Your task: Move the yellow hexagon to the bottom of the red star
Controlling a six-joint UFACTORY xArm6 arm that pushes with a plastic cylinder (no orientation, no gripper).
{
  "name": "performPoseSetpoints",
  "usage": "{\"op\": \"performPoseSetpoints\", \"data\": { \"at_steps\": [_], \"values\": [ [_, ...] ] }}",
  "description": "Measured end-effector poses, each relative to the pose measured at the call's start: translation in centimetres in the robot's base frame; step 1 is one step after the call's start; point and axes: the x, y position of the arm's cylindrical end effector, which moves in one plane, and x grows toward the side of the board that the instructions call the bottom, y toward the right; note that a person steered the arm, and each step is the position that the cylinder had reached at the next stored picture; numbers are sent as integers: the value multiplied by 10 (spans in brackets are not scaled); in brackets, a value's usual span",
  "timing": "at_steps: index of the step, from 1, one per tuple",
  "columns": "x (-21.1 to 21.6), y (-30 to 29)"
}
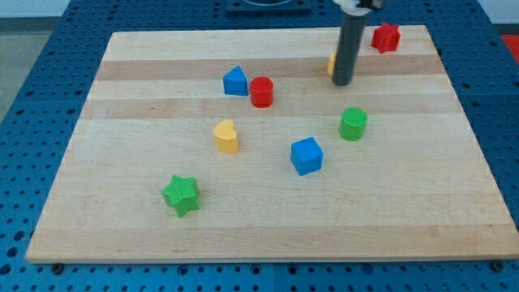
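The red star (386, 37) sits near the board's top right corner. The yellow hexagon (332, 64) is mostly hidden behind my rod; only a sliver of it shows at the rod's left side, below and left of the red star. My tip (343, 83) rests on the board right in front of the hexagon, seemingly touching it.
On the wooden board (122, 203): a blue triangular block (235, 81) and a red cylinder (261, 92) at upper middle, a green cylinder (353, 124) right of centre, a yellow heart (226, 136), a blue cube (306, 156), a green star (181, 195) at lower left.
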Motion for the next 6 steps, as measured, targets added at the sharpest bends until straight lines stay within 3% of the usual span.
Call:
{"op": "performPoseSetpoints", "data": {
  "at_steps": [1, 2, 4, 5, 6],
  "values": [
    [-4, -40],
    [-27, -18],
    [-31, 68],
    [-31, 80],
    [-24, 51]
  ]
}}
